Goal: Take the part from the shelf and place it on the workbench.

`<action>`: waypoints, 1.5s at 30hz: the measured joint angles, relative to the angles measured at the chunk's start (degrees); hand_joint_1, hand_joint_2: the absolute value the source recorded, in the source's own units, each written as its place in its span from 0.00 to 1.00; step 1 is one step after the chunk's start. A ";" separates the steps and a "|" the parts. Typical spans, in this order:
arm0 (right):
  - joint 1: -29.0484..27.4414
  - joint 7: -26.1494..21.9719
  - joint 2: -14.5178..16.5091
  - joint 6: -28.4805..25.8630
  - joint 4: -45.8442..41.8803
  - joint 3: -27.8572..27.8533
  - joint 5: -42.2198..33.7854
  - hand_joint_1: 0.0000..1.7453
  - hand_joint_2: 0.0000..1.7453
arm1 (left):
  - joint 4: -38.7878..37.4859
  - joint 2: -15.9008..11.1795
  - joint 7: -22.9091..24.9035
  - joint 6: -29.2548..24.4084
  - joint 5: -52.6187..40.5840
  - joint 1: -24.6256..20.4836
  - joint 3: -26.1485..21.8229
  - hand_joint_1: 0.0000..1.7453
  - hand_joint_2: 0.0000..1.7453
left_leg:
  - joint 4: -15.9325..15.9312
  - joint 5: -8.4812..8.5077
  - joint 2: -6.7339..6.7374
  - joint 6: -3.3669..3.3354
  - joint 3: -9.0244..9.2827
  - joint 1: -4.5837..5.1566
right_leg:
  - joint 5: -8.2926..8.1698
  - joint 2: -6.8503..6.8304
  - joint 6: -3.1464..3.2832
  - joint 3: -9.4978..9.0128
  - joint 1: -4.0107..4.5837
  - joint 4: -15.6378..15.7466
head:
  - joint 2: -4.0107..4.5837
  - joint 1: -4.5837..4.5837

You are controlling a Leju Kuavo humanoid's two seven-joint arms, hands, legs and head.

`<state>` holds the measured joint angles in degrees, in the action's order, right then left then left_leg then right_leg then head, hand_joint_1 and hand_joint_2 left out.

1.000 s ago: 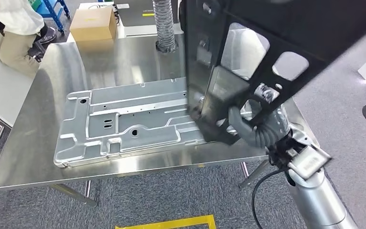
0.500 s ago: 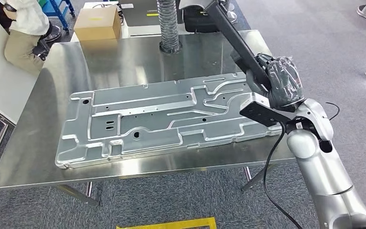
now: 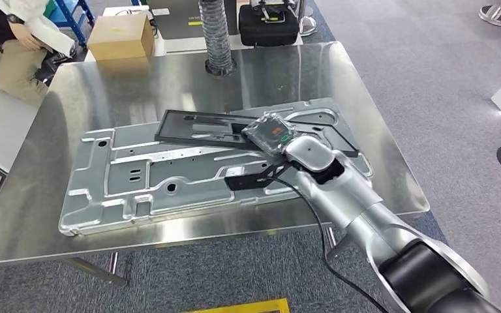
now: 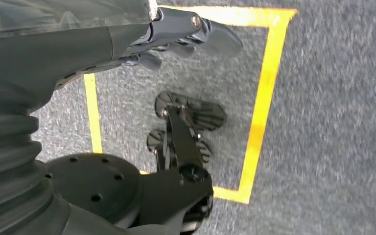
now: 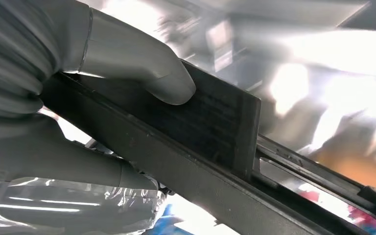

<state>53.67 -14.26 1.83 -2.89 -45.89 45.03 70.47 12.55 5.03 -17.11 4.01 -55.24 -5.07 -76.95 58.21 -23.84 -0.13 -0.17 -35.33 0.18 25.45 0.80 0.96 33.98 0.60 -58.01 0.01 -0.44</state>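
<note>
Held in the air above the workbench (image 3: 59, 117), the part (image 3: 202, 125) is a flat black frame, long and thin, with open gaps inside its border. It is held above a big silver metal sheet (image 3: 137, 179) that has bumps and holes pressed into it, and it is along the far edge of that sheet, toward the back of the workbench. The right hand (image 3: 271, 135), wrapped in clear plastic, is at the middle of the part's near long side. From the right wrist view, the grey thumb (image 5: 147, 73) presses down on a flat black piece of the part (image 5: 210, 127) while the rest of the hand sits under it, so the hand pinches the part. The left hand (image 4: 176, 34) hangs over grey carpet with yellow tape lines (image 4: 264, 98); its dark fingers are spread open and hold nothing. A grey ribbed hose (image 3: 215, 36) stands at the back edge of the workbench. A cardboard box (image 3: 121, 36) and a black case (image 3: 269, 26) sit behind it. A person (image 3: 23, 39) is by the far left corner.
</note>
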 joint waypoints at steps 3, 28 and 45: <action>1.16 -0.50 3.53 1.05 5.78 4.47 0.39 1.00 1.00 | 0.00 -0.12 -0.09 0.27 -0.67 0.10 0.07 0.00 1.00 | -0.86 0.34 -0.07 -0.33 0.31 -0.35 | 0.63 -0.30 -0.84 0.16 0.02 -0.50 | 0.00 0.05; 4.04 4.77 6.83 -1.69 23.97 13.43 0.25 0.00 0.00 | 0.00 -0.84 -3.19 0.17 -3.95 0.61 2.88 0.00 0.00 | 3.29 -2.81 -0.12 2.70 1.18 -1.40 | -1.27 -0.82 -0.20 0.04 -1.17 0.62 | 0.00 -0.02; 2.21 -4.15 4.93 -13.30 18.18 6.06 -13.85 0.00 0.00 | -0.01 -0.76 -3.90 -0.30 -3.96 0.36 3.93 0.00 0.00 | -0.59 -0.93 0.05 -0.37 1.79 -0.44 | -0.47 -0.59 -1.24 1.35 -0.67 -2.35 | 0.00 0.27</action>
<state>55.88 -18.41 6.76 -16.19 -27.71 51.09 56.61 12.53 4.27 -21.01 3.71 -59.20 -4.72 -73.02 57.63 -24.77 -0.09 -0.54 -33.54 -0.26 24.98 0.21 -0.28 35.33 -0.07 -60.36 0.01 -0.17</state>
